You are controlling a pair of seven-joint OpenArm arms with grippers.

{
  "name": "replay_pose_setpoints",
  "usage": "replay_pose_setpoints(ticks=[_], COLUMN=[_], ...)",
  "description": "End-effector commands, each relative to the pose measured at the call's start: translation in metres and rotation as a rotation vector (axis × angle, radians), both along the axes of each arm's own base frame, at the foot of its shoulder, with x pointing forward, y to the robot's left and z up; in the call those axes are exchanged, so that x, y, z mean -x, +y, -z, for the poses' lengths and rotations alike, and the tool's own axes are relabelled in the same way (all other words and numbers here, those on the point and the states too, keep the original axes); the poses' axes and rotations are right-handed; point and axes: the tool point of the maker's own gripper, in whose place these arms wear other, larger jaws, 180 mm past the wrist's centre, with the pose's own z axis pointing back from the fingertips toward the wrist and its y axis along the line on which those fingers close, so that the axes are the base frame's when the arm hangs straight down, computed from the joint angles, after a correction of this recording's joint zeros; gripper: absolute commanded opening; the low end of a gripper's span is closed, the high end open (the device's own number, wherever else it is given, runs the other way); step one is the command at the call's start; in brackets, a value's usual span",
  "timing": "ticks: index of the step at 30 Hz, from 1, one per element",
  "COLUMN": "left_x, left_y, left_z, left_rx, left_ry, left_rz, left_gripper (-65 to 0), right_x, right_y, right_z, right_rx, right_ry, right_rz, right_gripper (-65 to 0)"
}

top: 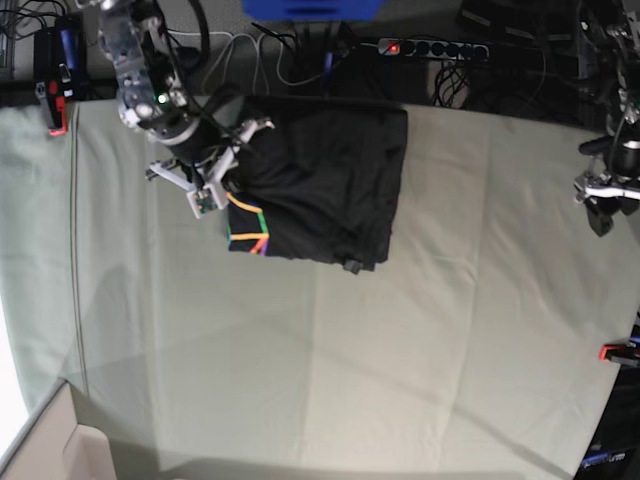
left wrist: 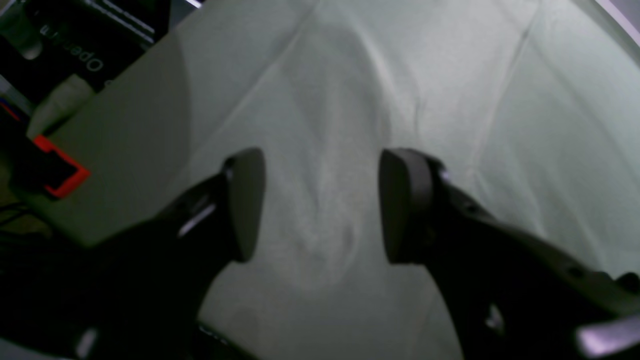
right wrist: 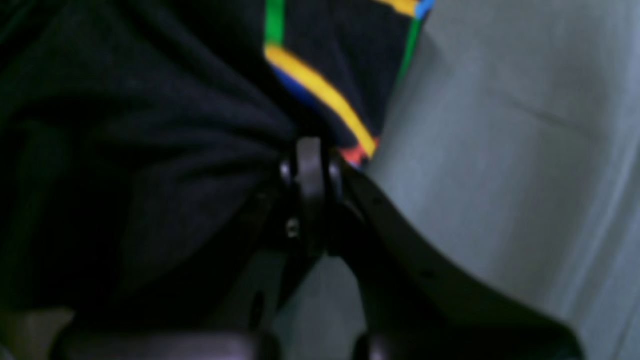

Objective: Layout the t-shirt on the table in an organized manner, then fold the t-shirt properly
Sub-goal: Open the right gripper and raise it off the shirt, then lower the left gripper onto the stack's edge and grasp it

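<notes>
T-shirt [top: 320, 180], black and bunched, lies at the far side of the table [top: 330, 360]. Right gripper [right wrist: 311, 155] is clamped on its edge beside the coloured graphic [right wrist: 320, 85]; left gripper [left wrist: 320, 205] hangs apart, holding nothing, over bare cloth.

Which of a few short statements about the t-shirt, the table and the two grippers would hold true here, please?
1. The right gripper is shut on the t-shirt. True.
2. The left gripper holds a corner of the t-shirt. False: its jaws are apart over bare table, with nothing between them.
3. The t-shirt lies spread out flat with both sleeves showing. False: it sits bunched in a compact heap.
4. A coloured line graphic shows on the t-shirt's edge near the right gripper. True.
</notes>
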Motion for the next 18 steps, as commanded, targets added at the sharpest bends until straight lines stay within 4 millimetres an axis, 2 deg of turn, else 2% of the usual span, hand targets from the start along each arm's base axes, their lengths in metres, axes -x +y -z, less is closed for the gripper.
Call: replay_pose_setpoints(ticks=[1, 3, 6, 9, 11, 14, 18], left_x=[-0.005, -0.007, -0.010, -0.014, -0.018, -0.020, -0.017], left_y=[0.004, 0.002, -0.004, -0.024, -0.045, -0.078, -0.159], left_z=[-0.014, -0.015, -0.016, -0.007, 0.002, 0.016, 0.036], left_rx=[-0.031, -0.025, -0.016, 0.008, 0.031, 0.070, 0.159], left_ry=[-0.042, -0.049, -0.055, -0.039, -0.022, 0.008, 0.055], left_rz=[0.004, 0.007, 0.020, 0.069, 0.120, 0.197, 0.380], left_gripper=[-29.2, -29.1, -28.9, -28.9, -28.9, -28.8, -28.8], right_x=[-0.010, -0.008, -0.003, -0.002, 0.004, 0.012, 0.011], right_y=[0.003, 0.009, 0.016, 0.025, 0.030, 0.056, 0.062], right_z=[-0.020, -0.031, -0.036, -0.036, -0.034, -0.036, -0.036], right_rx=[-0.028, -0.044, -0.064, -0.088, -0.098, -0.127, -0.131], right_ry=[-0.072, -0.094, -0.099, -0.093, -0.082, -0.073, -0.073], right_rz=[0.005, 0.000, -0.003, 0.007, 0.004, -0.063, -0.080], right_gripper=[-65.0, -65.0, -65.0, -65.0, -65.0, -65.0, -65.0])
